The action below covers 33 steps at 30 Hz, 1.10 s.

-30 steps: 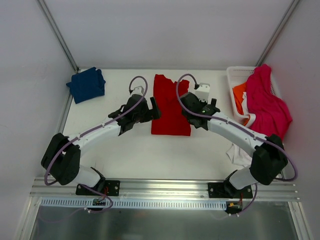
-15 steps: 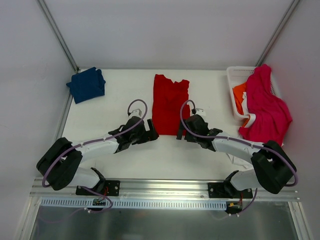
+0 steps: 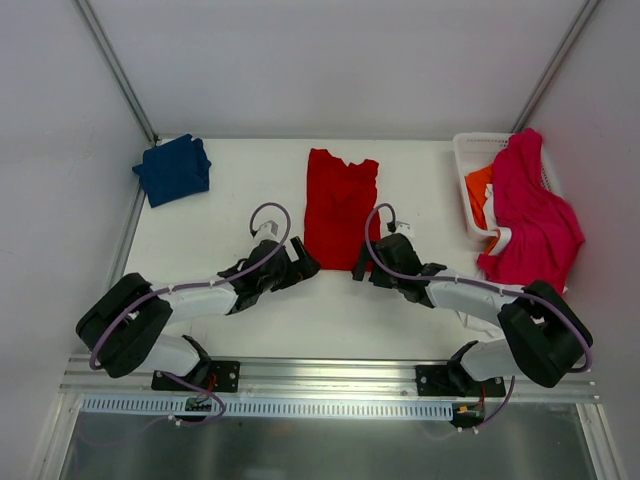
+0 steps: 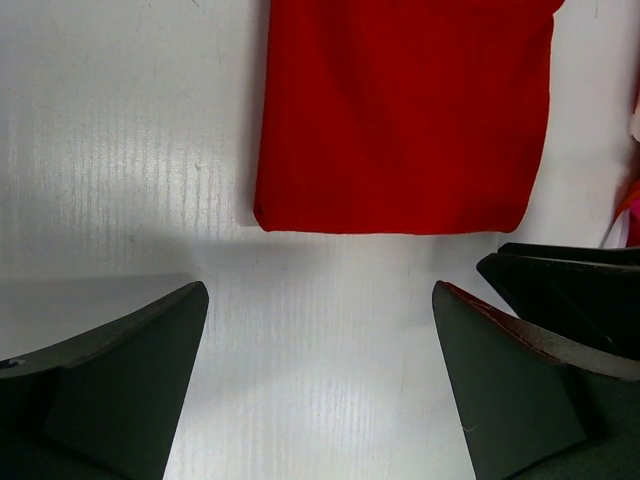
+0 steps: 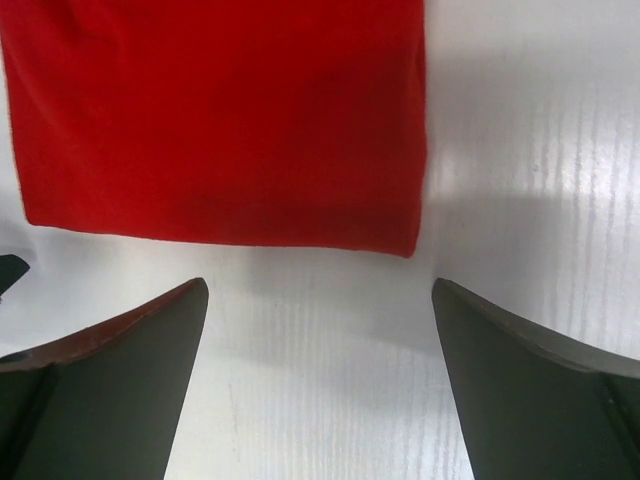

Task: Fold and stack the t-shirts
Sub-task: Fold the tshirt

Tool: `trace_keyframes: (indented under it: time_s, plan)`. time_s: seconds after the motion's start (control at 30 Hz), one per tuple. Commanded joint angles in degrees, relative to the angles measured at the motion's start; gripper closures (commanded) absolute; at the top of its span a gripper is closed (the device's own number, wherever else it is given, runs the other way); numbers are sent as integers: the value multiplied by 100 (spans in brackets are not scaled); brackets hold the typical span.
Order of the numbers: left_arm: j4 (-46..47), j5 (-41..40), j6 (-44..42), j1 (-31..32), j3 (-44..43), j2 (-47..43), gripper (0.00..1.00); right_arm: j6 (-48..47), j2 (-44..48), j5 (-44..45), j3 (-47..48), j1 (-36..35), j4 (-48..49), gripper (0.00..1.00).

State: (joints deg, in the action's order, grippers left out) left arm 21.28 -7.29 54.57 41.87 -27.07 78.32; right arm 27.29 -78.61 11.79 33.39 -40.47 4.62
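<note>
Both arms have pulled back toward their bases since a second ago, bringing the left gripper [image 3: 300, 265] and right gripper [image 3: 362, 262] to the shirt's near corners. On the white table [image 3: 230, 200], the folded red t-shirt [image 3: 340, 205] lies just ahead of both claws, which are spread wide, grip nothing and stay clear of the cloth. A magenta-pink t-shirt [image 3: 530, 210] drapes over a basket [image 3: 465, 150] off the right claw's right. The navy t-shirt [image 3: 173, 170] lies ahead of the left claw, well to its left.
</note>
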Motion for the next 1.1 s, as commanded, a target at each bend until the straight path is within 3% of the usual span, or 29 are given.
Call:
trace_keyframes:
  time_s: [0.0,0.27,0.5,0.77,1.0,1.07]
  plan:
    - [254,-290,221,58,-44,174,4,145,39,165,-95,65,197,1]
    - [140,-334,318,93,-360,675,7,154,-189,385,-148,171,206,1]
    - [105,-370,362,111,-545,974,18,163,-445,254,-61,259,364,1]
    - [43,-422,406,111,-712,1185,20,180,-664,148,45,320,504,1]
    - [-1,-484,379,111,-808,1282,21,277,-963,-97,89,355,750,12]
    - [-10,-501,379,111,-835,1299,21,295,-1024,-107,107,355,768,21]
